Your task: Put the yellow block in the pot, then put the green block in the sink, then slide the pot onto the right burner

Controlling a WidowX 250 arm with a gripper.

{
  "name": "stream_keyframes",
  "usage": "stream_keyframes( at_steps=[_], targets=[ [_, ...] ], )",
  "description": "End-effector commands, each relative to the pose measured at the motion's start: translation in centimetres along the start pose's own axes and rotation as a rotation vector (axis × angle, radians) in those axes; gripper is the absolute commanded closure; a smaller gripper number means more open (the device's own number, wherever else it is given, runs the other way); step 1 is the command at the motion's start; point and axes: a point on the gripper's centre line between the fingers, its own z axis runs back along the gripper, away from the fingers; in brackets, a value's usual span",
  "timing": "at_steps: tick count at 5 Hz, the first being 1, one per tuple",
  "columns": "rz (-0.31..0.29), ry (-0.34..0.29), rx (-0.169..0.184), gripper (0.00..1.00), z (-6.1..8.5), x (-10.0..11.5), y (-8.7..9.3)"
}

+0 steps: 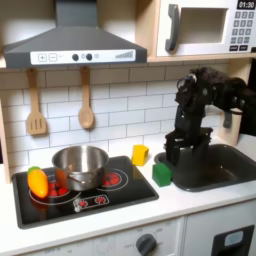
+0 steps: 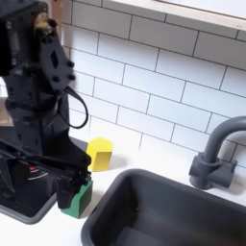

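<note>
The green block [image 1: 162,174] [image 2: 83,198] sits on the white counter between the stove and the sink [image 1: 222,170] [image 2: 183,216]. My gripper [image 1: 174,157] [image 2: 48,192] hangs well above the counter, jaws apart. In the second exterior view one finger [image 2: 65,190] covers the block's left part, but does not touch it. The yellow block [image 1: 140,154] [image 2: 99,152] rests on the counter just behind, free. The shiny pot [image 1: 80,165] stands on the stove in the first exterior view, over the left burner area.
An orange-yellow oval toy [image 1: 37,182] lies on the stove's left edge. The dark faucet [image 2: 216,154] rises behind the sink. Two wooden utensils [image 1: 86,105] hang on the tiled wall, under a range hood [image 1: 75,45] and beside a microwave [image 1: 205,28].
</note>
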Motion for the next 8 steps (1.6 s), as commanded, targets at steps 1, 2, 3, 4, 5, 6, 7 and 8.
stream_keyframes(
  at_steps=[1, 2, 3, 4, 5, 6, 7, 8],
  targets=[
    [0.006, -0.005, 0.049, 0.0, -1.0, 2.1, 0.7],
    [0.02, -0.005, 0.06, 0.0, -1.6, 2.9, 1.0],
    [0.03, -0.018, 0.063, 0.0, -1.7, 4.3, 1.0],
    [0.039, -0.031, 0.072, 0.0, -1.9, 5.7, 1.4],
    [0.046, -0.039, 0.073, 0.0, -2.0, 7.5, 1.5],
    [0.047, -0.048, 0.072, 0.0, -2.1, 8.8, 1.3],
    [0.047, -0.039, 0.072, 0.0, -2.6, 9.6, 0.8],
    [0.057, -0.034, 0.078, 0.0, -3.2, 10.0, 1.1]
  ],
)
